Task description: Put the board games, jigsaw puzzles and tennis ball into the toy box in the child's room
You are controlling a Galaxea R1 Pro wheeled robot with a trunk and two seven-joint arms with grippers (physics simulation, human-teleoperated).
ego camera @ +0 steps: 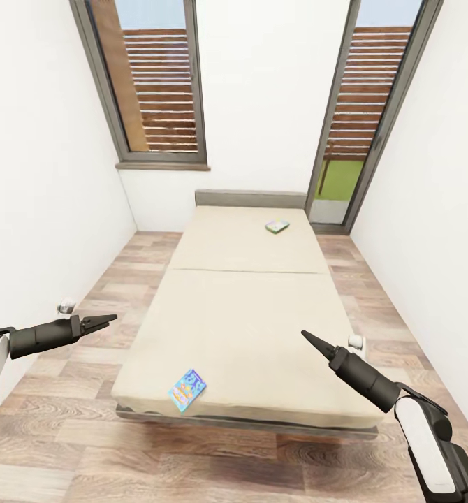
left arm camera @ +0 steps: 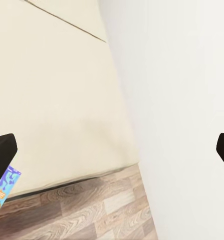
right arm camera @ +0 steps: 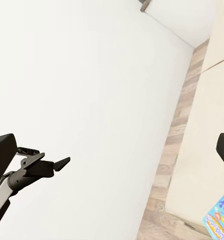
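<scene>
Cream mattresses covered the bed (ego camera: 248, 307), which stood lengthwise before me on the wood-plank floor (ego camera: 66, 433). A blue board game (ego camera: 187, 390) lay flat near the bed's near left corner. A white-green board game (ego camera: 277, 226) lay near the far end, right of centre. My left gripper (ego camera: 107, 320) hovered over the floor beside the bed, fingers spread and empty. My right gripper (ego camera: 311, 339) hung above the mattress, fingers spread and empty.
</scene>
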